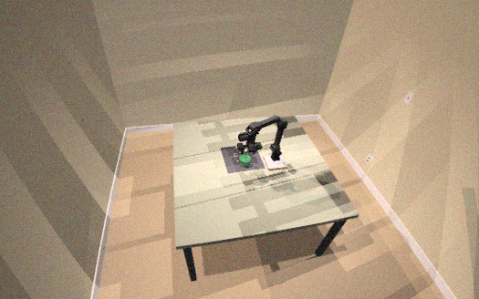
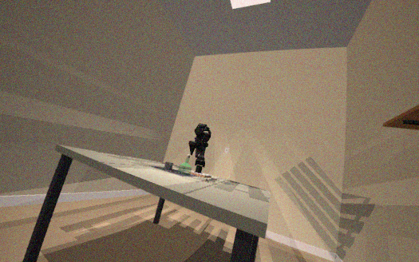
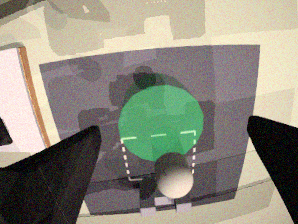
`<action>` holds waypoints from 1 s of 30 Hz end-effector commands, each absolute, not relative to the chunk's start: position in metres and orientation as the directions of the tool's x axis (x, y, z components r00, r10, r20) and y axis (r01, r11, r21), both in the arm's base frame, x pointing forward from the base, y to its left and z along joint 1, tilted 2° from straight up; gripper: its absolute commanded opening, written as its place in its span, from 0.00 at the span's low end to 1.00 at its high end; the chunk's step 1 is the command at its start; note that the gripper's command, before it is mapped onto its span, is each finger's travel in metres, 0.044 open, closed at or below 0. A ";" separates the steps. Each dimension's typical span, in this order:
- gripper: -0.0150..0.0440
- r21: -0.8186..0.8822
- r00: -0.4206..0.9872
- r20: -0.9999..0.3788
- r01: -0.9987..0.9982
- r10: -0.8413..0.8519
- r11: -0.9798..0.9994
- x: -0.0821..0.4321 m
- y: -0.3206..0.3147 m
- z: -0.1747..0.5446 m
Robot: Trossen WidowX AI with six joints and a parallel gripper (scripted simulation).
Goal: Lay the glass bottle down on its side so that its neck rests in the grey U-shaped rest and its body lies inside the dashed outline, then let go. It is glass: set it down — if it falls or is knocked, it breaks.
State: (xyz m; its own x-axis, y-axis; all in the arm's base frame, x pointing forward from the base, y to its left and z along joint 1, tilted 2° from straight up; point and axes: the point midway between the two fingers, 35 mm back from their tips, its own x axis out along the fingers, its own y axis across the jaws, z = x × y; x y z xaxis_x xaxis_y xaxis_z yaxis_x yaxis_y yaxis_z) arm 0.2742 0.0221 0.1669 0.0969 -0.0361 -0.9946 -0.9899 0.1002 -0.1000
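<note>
Pincer (image 1: 243,148) (image 2: 190,153) (image 3: 174,125) open above upright green bottle (image 1: 244,159) (image 2: 185,167) (image 3: 160,117); no readable writing

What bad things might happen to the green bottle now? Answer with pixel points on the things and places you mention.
The bottle (image 1: 244,159) (image 2: 185,166) (image 3: 160,117) is standing up, and it's glass. The hand (image 3: 174,127) is open, with one finger on each side of it in the wrist view. If a finger bumps it, it might tip over and break.

Its neck is thin next to its wide body. If the hand grabs only the neck, the heavy part might swing or slip while the bottle is being laid down.
</note>
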 end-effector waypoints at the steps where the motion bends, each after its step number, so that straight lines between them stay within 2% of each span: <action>1: 1.00 -0.009 0.007 -1.000 -0.995 -0.021 0.102 0.277 0.021 0.160; 30: 1.00 -0.009 0.007 -1.000 -0.995 -0.024 0.102 0.274 -0.015 0.160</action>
